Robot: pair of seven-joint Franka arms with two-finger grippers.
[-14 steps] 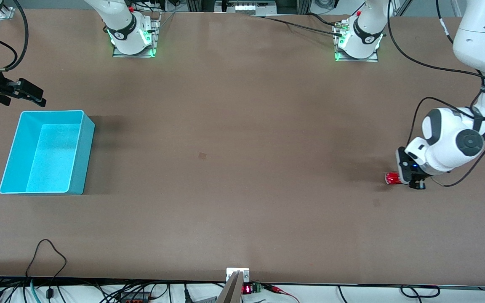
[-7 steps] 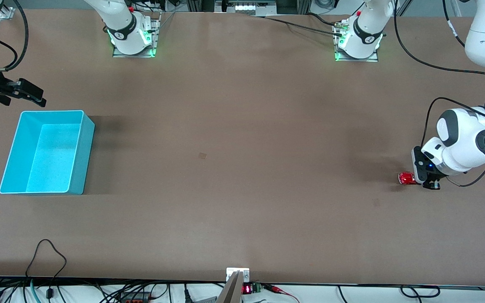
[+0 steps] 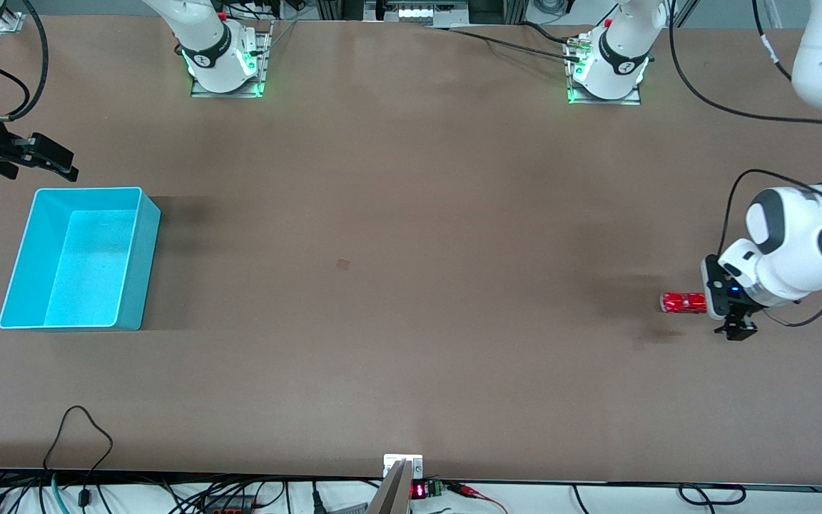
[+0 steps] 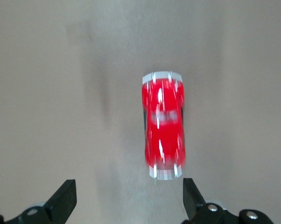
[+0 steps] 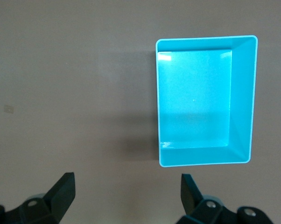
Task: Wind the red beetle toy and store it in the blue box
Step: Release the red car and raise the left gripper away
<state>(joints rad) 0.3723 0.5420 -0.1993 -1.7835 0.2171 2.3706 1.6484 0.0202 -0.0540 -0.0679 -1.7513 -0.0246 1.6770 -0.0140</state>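
The red beetle toy (image 3: 683, 303) rolls on its wheels on the brown table near the left arm's end. In the left wrist view the red beetle toy (image 4: 163, 125) is blurred and rolls just ahead of the fingertips, free of them. My left gripper (image 3: 733, 323) (image 4: 129, 200) is low over the table right beside the toy, open and holding nothing. The blue box (image 3: 138, 271) (image 5: 243, 98) sits empty at the right arm's end. My right gripper (image 3: 51, 160) (image 5: 126, 193) waits open in the air beside the box.
Both arm bases (image 3: 225, 68) (image 3: 607, 71) stand along the table edge farthest from the front camera. A small dark mark (image 3: 342, 264) is on the tabletop near the middle. Cables (image 3: 83, 428) trail over the nearest edge.
My left gripper dragged the toy toward the left arm's end of the table, then opened. The toy now rolls free ahead of the fingers. The right arm has not moved.
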